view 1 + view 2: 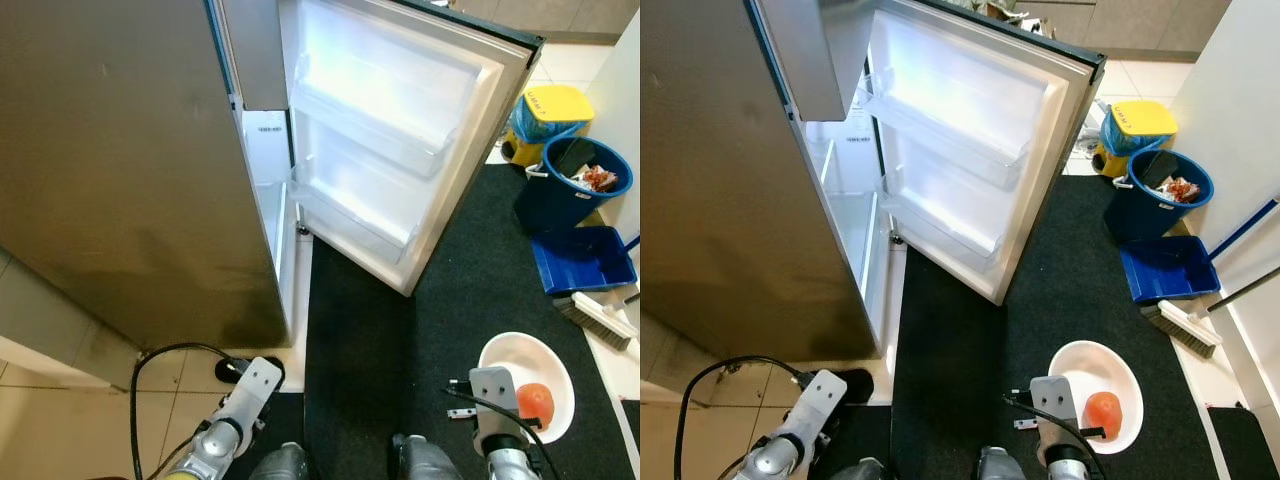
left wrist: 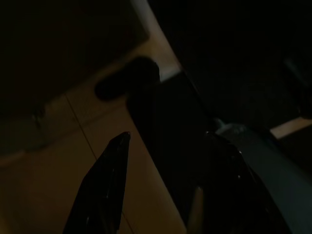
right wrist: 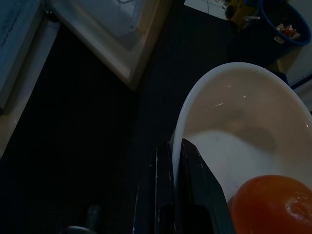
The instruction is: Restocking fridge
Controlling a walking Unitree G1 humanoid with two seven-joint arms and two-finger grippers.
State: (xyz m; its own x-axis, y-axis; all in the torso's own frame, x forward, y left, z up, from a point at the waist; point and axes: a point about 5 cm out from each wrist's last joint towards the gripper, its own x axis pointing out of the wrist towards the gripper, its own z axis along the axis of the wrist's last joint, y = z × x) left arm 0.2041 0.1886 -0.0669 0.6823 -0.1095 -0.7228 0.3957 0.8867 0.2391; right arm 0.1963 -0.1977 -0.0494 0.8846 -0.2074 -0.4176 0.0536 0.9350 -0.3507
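Note:
The fridge (image 1: 120, 170) stands ahead on the left with its door (image 1: 400, 130) swung wide open; the door's shelves (image 1: 370, 135) are bare. My right gripper (image 3: 175, 144) is shut on the rim of a white bowl (image 1: 520, 360), held low at the right over the black mat. An orange-red tomato (image 1: 536, 400) lies in the bowl (image 3: 195, 92). My left gripper (image 2: 165, 141) hangs idle and open over the tiled floor in front of the fridge, with nothing between its fingers; that view is very dark.
A black mat (image 1: 370, 340) covers the floor below the door. To the right stand a blue bin (image 1: 572, 185) with rubbish, a yellow-lidded container (image 1: 550, 110), a blue dustpan (image 1: 585, 258) and a brush (image 1: 600, 318). A black cable (image 1: 150, 370) loops by my left arm.

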